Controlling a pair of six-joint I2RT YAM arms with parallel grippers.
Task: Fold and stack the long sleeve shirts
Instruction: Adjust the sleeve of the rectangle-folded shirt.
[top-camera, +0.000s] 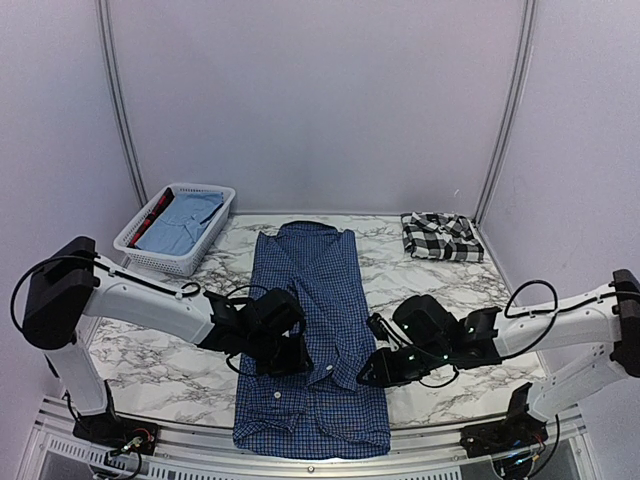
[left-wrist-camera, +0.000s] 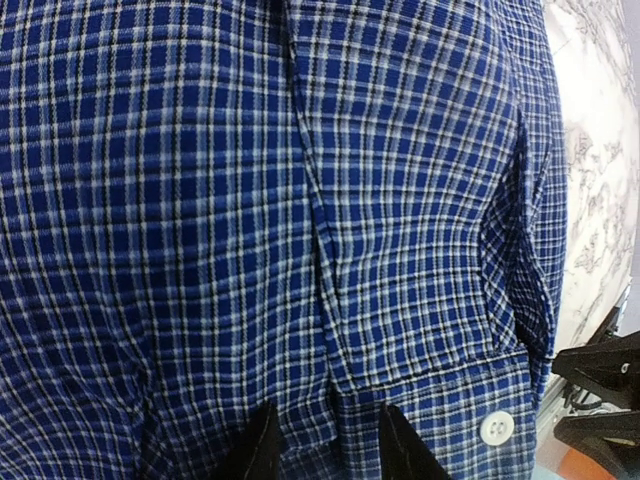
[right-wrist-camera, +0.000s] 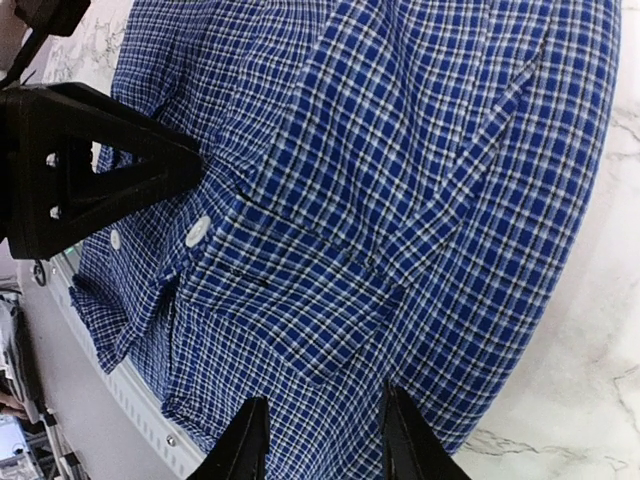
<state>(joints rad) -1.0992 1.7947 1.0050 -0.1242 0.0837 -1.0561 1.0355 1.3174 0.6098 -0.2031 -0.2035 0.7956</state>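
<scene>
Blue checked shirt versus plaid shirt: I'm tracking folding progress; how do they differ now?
The blue checked shirt lies long and flat down the middle of the table; the black-and-white plaid shirt is a compact folded bundle at the far right. The blue one covers far more of the table than the plaid. The left gripper and right gripper are at the blue shirt, none at the plaid. Both are checked cloth.

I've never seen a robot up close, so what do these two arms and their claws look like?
The left arm and right arm match: white tubular links between bulky black joints, with thin black cables looping alongside. The left gripper and right gripper are black, each with two slim, tapering fingers.
</scene>
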